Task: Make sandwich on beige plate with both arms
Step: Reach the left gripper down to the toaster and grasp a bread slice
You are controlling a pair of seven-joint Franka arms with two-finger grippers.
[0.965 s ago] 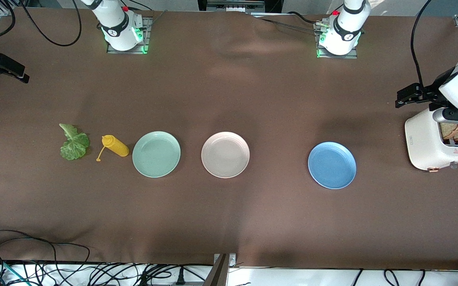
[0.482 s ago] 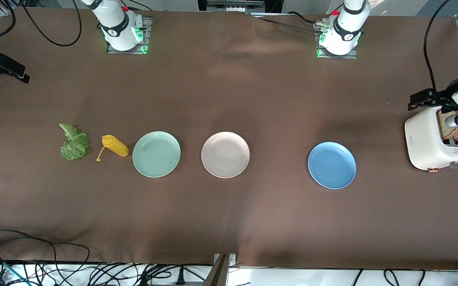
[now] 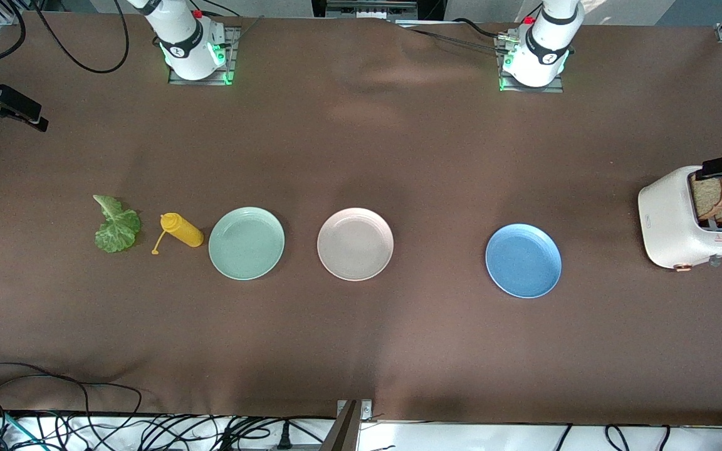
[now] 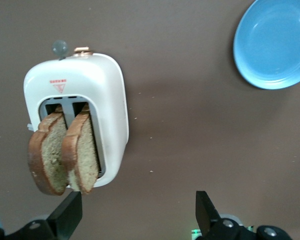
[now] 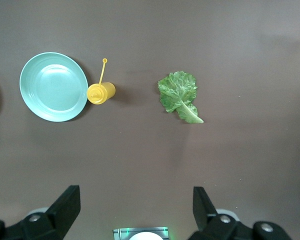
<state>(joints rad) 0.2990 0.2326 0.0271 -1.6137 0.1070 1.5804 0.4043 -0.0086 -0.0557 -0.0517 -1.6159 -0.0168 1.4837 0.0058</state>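
Observation:
Two brown bread slices (image 3: pixel 720 199) stand in a white toaster (image 3: pixel 668 219) at the left arm's end of the table; they also show in the left wrist view (image 4: pixel 65 155). The beige plate (image 3: pixel 355 244) lies bare mid-table. A green lettuce leaf (image 3: pixel 116 225) lies at the right arm's end and shows in the right wrist view (image 5: pixel 179 95). My left gripper (image 3: pixel 721 166) (image 4: pixel 138 212) is open and empty, up over the table just beside the toaster's bread end. My right gripper (image 3: pixel 19 113) (image 5: pixel 135 205) is open and empty, high over the table near the lettuce.
A yellow mustard bottle (image 3: pixel 180 230) lies between the lettuce and a mint-green plate (image 3: pixel 246 243). A blue plate (image 3: pixel 523 260) lies between the beige plate and the toaster. Cables run along the table edge nearest the front camera.
My left arm has swung outward a little, but its gripper is still up by the toaster's bread end. The right arm has not moved.

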